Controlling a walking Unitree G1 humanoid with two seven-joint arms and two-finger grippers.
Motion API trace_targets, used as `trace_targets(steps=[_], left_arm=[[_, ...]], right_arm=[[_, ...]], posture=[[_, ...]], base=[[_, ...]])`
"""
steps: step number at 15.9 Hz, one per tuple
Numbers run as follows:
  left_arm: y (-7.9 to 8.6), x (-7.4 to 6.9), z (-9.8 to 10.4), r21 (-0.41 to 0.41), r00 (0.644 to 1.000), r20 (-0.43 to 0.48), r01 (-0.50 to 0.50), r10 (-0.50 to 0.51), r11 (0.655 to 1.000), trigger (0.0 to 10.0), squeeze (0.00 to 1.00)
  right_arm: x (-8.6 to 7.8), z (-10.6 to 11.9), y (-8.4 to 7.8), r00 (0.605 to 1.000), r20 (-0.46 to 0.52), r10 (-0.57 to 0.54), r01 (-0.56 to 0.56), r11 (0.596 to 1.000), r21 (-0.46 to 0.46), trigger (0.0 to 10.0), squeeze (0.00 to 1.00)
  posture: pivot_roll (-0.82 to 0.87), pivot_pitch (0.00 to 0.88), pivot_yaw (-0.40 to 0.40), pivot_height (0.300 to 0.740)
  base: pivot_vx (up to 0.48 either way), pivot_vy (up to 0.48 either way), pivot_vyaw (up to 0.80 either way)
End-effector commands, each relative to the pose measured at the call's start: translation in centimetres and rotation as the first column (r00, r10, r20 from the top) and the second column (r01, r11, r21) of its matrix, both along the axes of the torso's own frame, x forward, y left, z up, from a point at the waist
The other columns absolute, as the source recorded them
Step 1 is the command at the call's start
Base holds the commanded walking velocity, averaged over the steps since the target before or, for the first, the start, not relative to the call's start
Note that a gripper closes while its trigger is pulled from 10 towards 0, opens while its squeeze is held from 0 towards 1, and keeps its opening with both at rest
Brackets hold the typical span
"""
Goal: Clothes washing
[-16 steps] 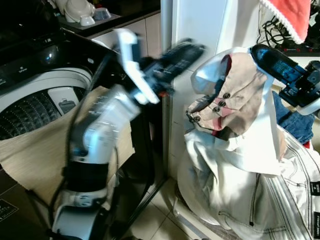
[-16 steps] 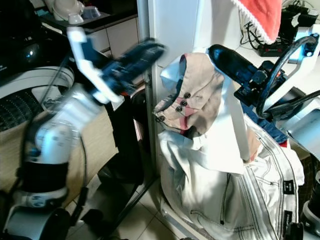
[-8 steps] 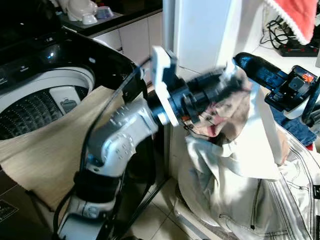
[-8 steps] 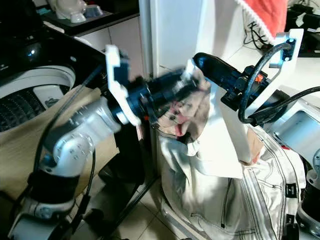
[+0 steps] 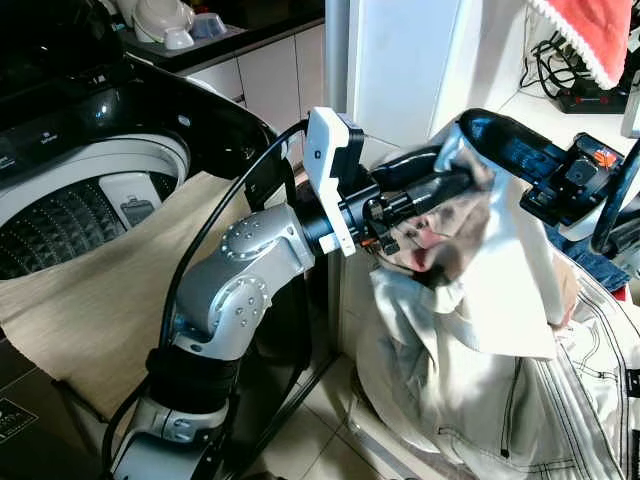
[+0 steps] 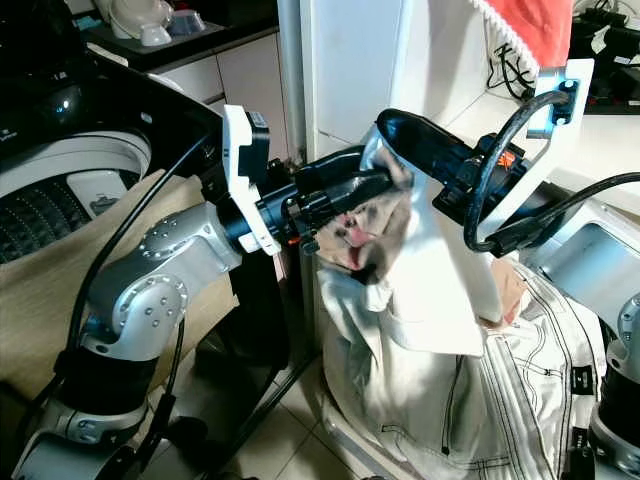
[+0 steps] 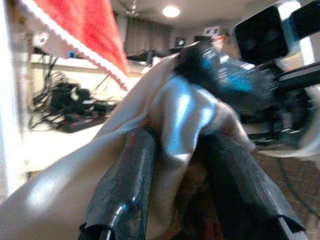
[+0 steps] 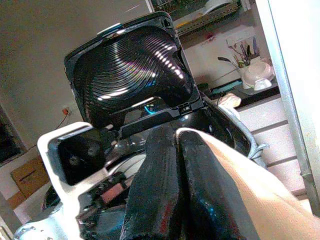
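Both grippers meet at one cream garment (image 5: 500, 290) — right gripper (image 5: 478, 135) pinching its top edge, left gripper (image 5: 455, 185) straddling a fold — washing machine (image 5: 70, 190) lies leftward.

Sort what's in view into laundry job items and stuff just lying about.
Job: shirt, pinched by right gripper; open washer; beige cloth; white jeans.
Lying about: red cloth; cables; dishes.

Pale floor tiles (image 5: 330, 440) lie near my feet. A white wall panel (image 5: 400, 70) stands ahead. Far left, white cabinets (image 5: 265, 70) run under a dark surface (image 5: 240, 35). Ceiling light (image 7: 171, 11) is on.
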State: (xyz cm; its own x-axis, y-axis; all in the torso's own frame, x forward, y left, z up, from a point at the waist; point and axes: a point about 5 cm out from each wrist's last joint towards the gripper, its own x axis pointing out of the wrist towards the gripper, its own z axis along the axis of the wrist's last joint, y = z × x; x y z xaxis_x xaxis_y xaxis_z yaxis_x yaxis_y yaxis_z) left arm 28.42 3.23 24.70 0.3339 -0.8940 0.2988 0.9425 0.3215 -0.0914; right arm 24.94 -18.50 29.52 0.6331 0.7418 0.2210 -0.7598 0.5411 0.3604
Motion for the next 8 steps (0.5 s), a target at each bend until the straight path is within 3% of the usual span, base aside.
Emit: trace_targets(steps=[1,8], left_arm=[[-0.05,0.34,0.15,0.026,1.000,0.015,-0.025,0.024,0.999,0.0,0.00],[-0.18,0.31,0.38,-0.010,1.000,0.021,-0.019,0.019,1.000,0.0,0.00]], right_arm=[[-0.24,0.39,0.31,1.000,0.024,0.011,-0.011,1.000,0.002,0.0,0.00],[-0.24,0.20,0.35,1.000,0.019,0.008,-0.008,1.000,-0.004,0.0,0.00]], posture=[[-0.21,0.000,0.069,0.740],[-0.21,0.000,0.069,0.740]], base=[[0.000,0.000,0.00],[0.000,0.000,0.00]])
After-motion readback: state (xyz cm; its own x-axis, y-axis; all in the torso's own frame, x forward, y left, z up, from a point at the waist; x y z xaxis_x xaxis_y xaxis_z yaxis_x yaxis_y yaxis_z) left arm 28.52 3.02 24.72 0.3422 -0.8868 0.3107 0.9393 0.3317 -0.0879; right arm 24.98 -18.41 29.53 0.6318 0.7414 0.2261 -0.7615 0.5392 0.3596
